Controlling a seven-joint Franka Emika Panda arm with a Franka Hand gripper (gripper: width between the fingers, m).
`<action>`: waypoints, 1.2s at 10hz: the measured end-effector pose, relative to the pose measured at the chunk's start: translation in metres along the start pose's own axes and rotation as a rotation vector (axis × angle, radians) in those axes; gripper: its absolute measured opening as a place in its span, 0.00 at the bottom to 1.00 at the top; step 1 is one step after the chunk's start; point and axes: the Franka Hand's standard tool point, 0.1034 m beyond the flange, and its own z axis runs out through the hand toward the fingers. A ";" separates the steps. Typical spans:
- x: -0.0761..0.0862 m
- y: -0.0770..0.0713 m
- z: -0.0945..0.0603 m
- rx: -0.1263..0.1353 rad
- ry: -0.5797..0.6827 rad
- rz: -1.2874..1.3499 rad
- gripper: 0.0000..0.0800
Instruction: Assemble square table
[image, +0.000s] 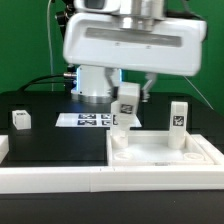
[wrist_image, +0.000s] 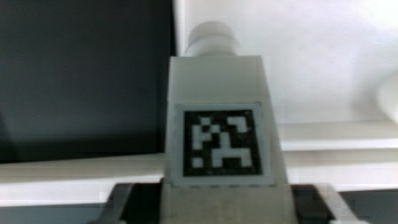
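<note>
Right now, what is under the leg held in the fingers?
The white tabletop, near its corner. The leg itself covers the spot below its tip, so contact cannot be seen.

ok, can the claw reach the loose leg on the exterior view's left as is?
Probably not yet: the claw is shut on a second leg. The loose leg itself stands clear of other parts.

Gripped end of leg (wrist_image: 222, 110) cut off, pincer (wrist_image: 226, 203) blurred
</note>
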 end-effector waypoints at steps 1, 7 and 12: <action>0.001 -0.013 0.001 -0.001 0.013 -0.014 0.36; -0.002 -0.030 0.007 0.039 0.316 -0.036 0.36; 0.002 -0.054 0.001 0.059 0.317 -0.042 0.36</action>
